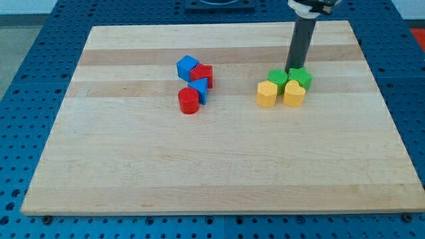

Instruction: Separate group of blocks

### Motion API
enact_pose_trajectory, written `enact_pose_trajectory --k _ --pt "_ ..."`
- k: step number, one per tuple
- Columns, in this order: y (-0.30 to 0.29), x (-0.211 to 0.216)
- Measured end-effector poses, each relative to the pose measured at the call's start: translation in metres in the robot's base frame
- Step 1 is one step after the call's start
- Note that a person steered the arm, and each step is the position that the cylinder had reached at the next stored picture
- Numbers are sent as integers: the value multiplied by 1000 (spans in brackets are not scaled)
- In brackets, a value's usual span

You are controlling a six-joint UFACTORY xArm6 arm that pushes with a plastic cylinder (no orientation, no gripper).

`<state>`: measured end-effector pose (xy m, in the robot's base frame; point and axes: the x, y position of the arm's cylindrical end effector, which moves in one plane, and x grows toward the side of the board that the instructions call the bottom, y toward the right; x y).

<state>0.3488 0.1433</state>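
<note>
My tip [292, 70] stands at the view's upper right, just behind the two green blocks, between them and touching or nearly touching them. The right group holds a green block [277, 79], a green star-like block [301, 78], a yellow block [267, 94] and a yellow block [294, 93], all packed together. The left group holds a blue cube [187, 67], a red block [203, 75], a small blue block [199, 90] and a red cylinder [188, 101], also touching one another.
The blocks lie on a light wooden board [212, 166] resting on a blue perforated table [26, 99]. The arm's rod [302, 40] rises toward the view's top right.
</note>
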Motion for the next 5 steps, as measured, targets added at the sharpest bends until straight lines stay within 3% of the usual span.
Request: enact_pose_trajectory --k 3,4,5 --pt "11 -16" --pt "92 5" --pt "70 67"
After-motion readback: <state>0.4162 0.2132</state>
